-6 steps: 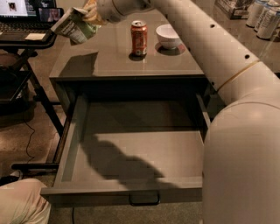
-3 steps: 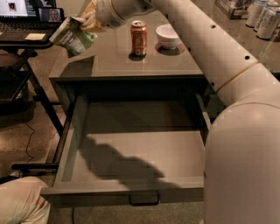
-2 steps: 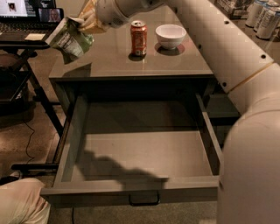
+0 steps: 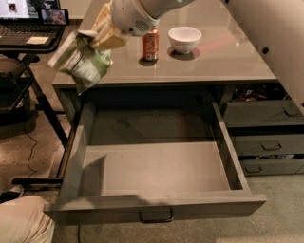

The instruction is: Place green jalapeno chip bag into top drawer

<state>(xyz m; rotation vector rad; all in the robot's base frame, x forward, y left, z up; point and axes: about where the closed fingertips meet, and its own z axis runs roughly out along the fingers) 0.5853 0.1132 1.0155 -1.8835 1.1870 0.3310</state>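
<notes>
Grey desk (image 4: 228, 57) across the upper half, with the top drawer (image 4: 156, 209) beneath its front edge, pulled far out toward the camera and showing only its grey floor. Opening step therefore judged done. Narrower stacked drawers (image 4: 266, 142) to the right, no part of this job.

White arm (image 4: 142, 9) reaching down from the top edge toward the desk's left front corner. At its end the gripper (image 4: 102, 38), clamped on the upper edge of the green jalapeno chip bag (image 4: 80, 61). Bag aloft and tilted, touching nothing else, hanging just off the desk's left front corner, above and a little outside the drawer's left rear corner. Pickup judged complete, carry under way.

Further back on the desk top, white bowl (image 4: 185, 38) and orange soda can (image 4: 150, 43) side by side, both upright, can just beside the wrist but apart from the bag.

Left to do, by this reading: bring the bag rightward and forward over the drawer's open floor, lower between the side walls, let go, pull clear of the can on the way out
</notes>
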